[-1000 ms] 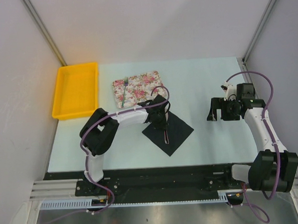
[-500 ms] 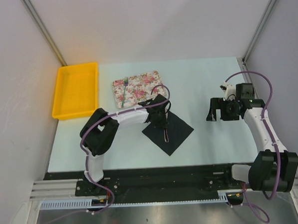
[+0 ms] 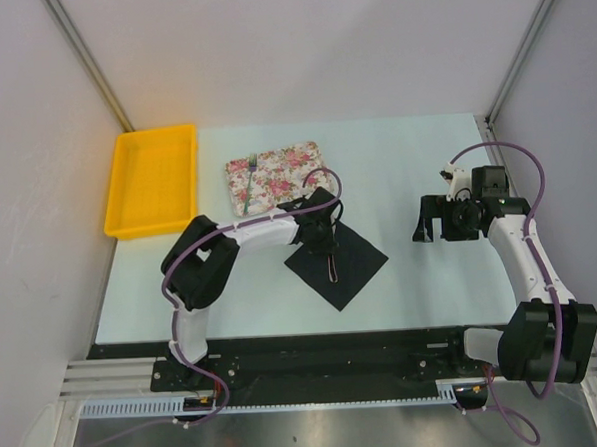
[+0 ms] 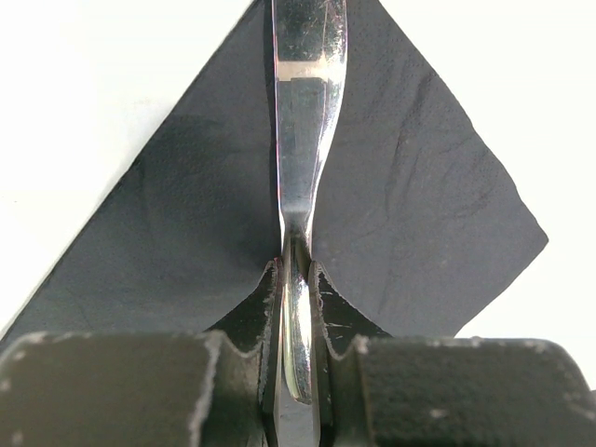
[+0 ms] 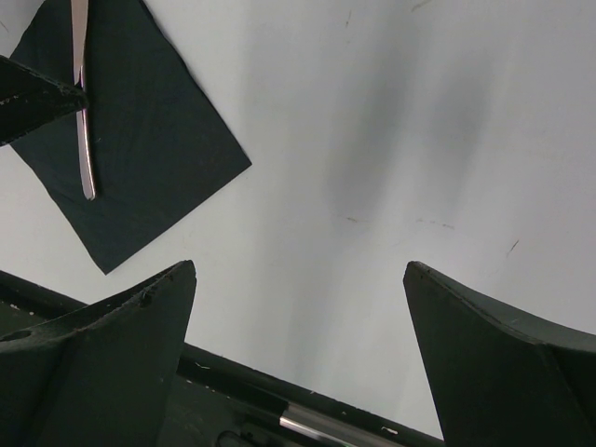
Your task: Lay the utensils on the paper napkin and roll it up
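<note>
The black paper napkin (image 3: pixel 338 259) lies as a diamond on the table; it also shows in the left wrist view (image 4: pixel 186 214) and the right wrist view (image 5: pixel 149 121). My left gripper (image 3: pixel 325 244) is shut on a slim silvery utensil (image 4: pixel 303 140), whose handle stretches over the napkin (image 3: pixel 332 269). It shows in the right wrist view too (image 5: pixel 86 158). A fork (image 3: pixel 249 181) lies on the floral tray (image 3: pixel 286 169). My right gripper (image 3: pixel 439 226) is open and empty over bare table to the right, its fingers (image 5: pixel 121 354) wide apart.
A yellow bin (image 3: pixel 152 181) stands at the back left. The table's near edge with a black rail (image 5: pixel 307 410) shows below the right gripper.
The left gripper has shifted slightly with the utensil over the napkin. The right gripper has barely moved.
</note>
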Controlling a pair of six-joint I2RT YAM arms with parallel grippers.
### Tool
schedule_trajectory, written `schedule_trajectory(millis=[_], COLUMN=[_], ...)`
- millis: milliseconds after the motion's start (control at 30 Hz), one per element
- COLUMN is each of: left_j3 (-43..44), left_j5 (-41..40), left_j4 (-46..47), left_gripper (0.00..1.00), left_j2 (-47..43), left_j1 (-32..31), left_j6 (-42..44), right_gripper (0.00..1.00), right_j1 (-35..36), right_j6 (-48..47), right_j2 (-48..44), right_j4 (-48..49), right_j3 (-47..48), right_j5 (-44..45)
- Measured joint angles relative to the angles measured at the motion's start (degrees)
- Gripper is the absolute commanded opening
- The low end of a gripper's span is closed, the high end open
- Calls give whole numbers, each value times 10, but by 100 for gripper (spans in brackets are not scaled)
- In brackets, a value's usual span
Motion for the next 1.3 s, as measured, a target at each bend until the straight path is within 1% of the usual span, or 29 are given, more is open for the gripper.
schedule_trajectory(millis=[33,67,133,167,200,267,400,467,500,567,633,667,800,867,933,1000,1100,1133,1200,1233,1300], left_j3=[2,3,5,7,8,10,15,17,21,29,36,38,39,39,48,66,120,135,187,207,253], left_j5=[0,0,0,0,0,3,3,3,2,0,-2,-5,-2,12,39,50,65,68,76,78,83], left_j4=[0,0,0,-1,-1,0,-2,-5,-9,-18,-25,-28,-25,-14,-2,-4,-20,-22,-42,-50,-65], left_gripper=[14,20,26,32,34,42,45,49,50,60,73,75,78,78,77,75,71,70,65,63,57], left_j2=[2,4,9,9,10,11,11,11,11,9,-6,-17,-99,-148,-189,-195,-164,-149,-99,-77,-23], left_j1=[0,0,1,1,1,1,1,1,1,2,2,2,14,36,77,131,207,223,268,281,310], left_j6=[1,2,6,6,7,8,11,13,16,26,41,50,107,150,203,235,296,309,341,351,367], right_gripper=[100,100,100,100,99,100,100,100,100,100,100,100,100,100,100,100,100,100,100,100,100], right_j1=[0,0,0,0,0,0,0,0,0,0,0,0,0,0,1,2,2,3,3,3,3], right_j6=[0,0,0,0,0,0,0,0,0,0,0,0,0,0,0,0,0,0,1,1,1], right_j2=[0,0,0,0,0,0,0,0,0,0,0,0,0,0,0,0,0,0,0,0,-1], right_j4=[0,0,0,0,0,0,0,0,0,0,0,0,0,0,0,0,0,0,0,0,0], right_j3=[0,0,0,0,0,0,0,0,0,0,0,0,0,0,0,0,0,0,0,0,0], right_j5=[0,0,0,0,0,0,0,0,0,0,0,0,0,0,-1,-1,-3,-3,-5,-5,-5])
